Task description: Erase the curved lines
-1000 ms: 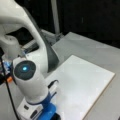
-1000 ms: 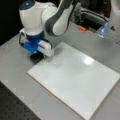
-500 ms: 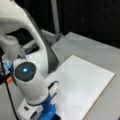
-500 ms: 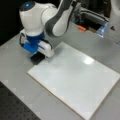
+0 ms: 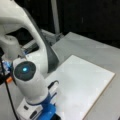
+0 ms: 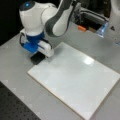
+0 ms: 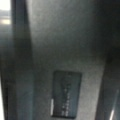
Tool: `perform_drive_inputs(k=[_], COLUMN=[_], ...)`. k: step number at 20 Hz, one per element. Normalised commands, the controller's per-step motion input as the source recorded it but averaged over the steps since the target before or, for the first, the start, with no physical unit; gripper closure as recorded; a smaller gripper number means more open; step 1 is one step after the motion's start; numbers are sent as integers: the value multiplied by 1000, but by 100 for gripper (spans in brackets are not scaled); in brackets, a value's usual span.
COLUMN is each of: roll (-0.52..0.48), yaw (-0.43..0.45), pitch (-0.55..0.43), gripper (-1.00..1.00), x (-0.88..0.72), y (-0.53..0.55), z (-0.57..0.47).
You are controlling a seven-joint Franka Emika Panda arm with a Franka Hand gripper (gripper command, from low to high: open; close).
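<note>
A white board (image 6: 75,82) lies flat on the grey table (image 6: 15,65); no curve lines show on it in either front view. My gripper (image 6: 38,56) hangs low just off the board's far-left corner, over a black eraser block (image 6: 35,59) lying on the table. In the wrist view the eraser block (image 7: 66,93) lies between my two dark fingers (image 7: 21,75), which stand wider apart than the block, so the gripper is open. In a front view the blue and white hand (image 5: 42,110) sits at the bottom edge beside the board (image 5: 82,85), with its fingertips cut off.
Behind the board, an orange object (image 6: 82,28) and a blue-lit device (image 6: 103,28) sit by the arm's base. A dark perforated surface (image 6: 15,107) borders the table at a front view's bottom left. A black cable (image 5: 8,95) hangs beside the arm.
</note>
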Motion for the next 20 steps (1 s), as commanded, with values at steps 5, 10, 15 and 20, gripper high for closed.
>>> perform_drive_inputs(k=[5, 10, 15, 20], roll=[-21, -100, -133, -174], yaw=[-187, -77, -26, -52], pitch=[52, 68, 52, -85], gripper=[-100, -100, -100, -100], x=[-181, -198, -226, -305], y=[85, 142, 335, 560], z=[236, 233, 176, 8])
